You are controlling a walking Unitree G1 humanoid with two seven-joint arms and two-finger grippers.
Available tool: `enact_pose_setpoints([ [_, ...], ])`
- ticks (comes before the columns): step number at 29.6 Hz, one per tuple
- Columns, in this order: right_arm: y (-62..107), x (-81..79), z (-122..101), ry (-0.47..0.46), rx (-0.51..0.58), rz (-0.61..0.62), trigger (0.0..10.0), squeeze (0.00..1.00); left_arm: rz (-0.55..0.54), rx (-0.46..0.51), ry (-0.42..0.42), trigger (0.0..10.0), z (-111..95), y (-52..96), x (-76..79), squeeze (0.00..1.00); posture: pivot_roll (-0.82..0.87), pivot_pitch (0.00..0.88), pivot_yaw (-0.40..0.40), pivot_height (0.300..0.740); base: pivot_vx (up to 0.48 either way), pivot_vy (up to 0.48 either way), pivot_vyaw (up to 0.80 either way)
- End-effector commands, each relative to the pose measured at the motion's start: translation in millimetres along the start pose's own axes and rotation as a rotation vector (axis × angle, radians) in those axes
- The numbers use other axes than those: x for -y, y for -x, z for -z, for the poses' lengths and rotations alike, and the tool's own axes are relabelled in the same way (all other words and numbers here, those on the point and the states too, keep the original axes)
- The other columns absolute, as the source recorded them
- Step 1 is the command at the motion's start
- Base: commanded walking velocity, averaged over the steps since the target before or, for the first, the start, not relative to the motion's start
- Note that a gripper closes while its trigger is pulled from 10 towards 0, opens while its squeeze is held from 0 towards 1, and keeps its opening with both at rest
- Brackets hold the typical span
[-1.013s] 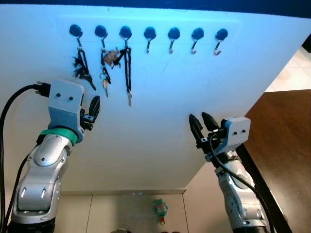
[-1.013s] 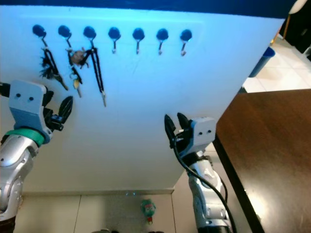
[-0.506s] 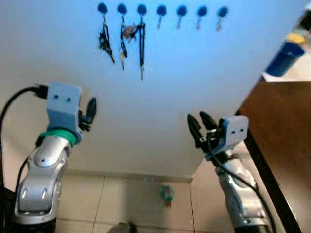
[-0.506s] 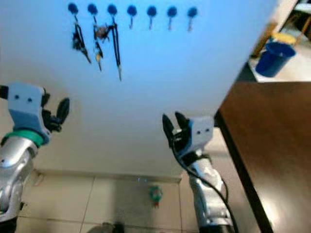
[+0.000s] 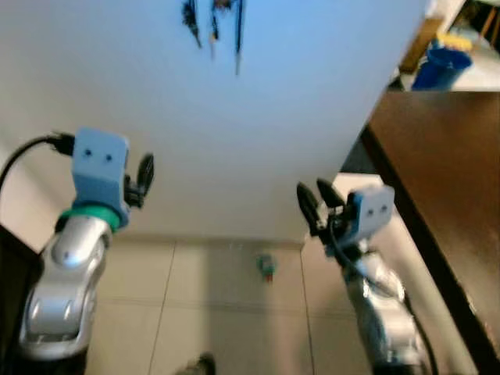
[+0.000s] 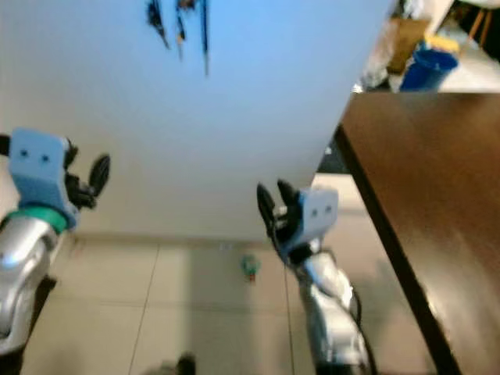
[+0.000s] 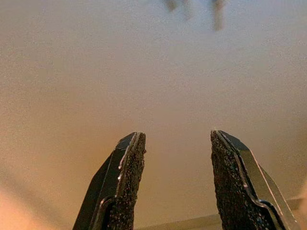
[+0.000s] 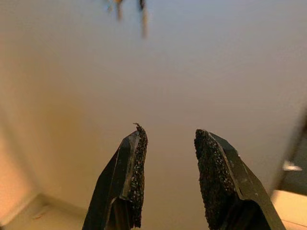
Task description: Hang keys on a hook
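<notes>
empty parted claws (image 5: 311,201), hung keys (image 5: 212,14)

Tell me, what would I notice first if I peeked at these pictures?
First you'd see two robot arms held up before a big white wall: the left gripper and the right gripper, both open and empty. High on the wall hang dark keys, and a little green toy lies on the tiled floor below.

A bare white wall (image 5: 258,133) is standing ahead of both tools, with open air lying between it and the left tool (image 7: 175,184) and right tool (image 8: 168,179), whose fingers are parted and empty. Keys (image 5: 215,19) are hanging high on the wall. A dark table (image 5: 445,156) is closing off the right side, and a small green object (image 5: 267,266) is lying on the tiled floor (image 5: 234,312) below.
</notes>
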State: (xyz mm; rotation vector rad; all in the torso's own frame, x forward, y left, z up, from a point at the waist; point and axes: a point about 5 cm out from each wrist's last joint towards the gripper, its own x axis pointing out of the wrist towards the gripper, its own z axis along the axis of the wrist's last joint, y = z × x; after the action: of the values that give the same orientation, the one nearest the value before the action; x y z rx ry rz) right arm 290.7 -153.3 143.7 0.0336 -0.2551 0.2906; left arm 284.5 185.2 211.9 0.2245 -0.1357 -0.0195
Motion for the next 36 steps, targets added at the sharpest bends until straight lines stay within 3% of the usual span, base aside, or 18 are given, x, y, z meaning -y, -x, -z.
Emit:
enact_pose_setpoints([
  [1,2.3,-1.5,1.7,-0.008,-0.008,0.005,10.0,0.0,-0.007,-0.019,-0.009,10.0,4.3,1.0,-2.2,0.0,0.05,0.0,0.058,0.74,-0.42,0.0,0.0],
  [27,2.3,-2.5,-0.9,-0.013,-0.009,0.005,10.0,0.0,-0.006,-0.022,-0.017,10.0,4.3,2.1,-3.3,0.0,0.06,0.0,0.059,0.74,-0.387,0.0,0.0],
  [36,2.2,-2.5,-1.1,-0.013,-0.012,0.005,10.0,0.0,-0.004,-0.019,-0.022,10.0,3.6,2.0,-2.7,0.0,0.06,0.0,0.059,0.74,-0.068,0.0,0.0],
])
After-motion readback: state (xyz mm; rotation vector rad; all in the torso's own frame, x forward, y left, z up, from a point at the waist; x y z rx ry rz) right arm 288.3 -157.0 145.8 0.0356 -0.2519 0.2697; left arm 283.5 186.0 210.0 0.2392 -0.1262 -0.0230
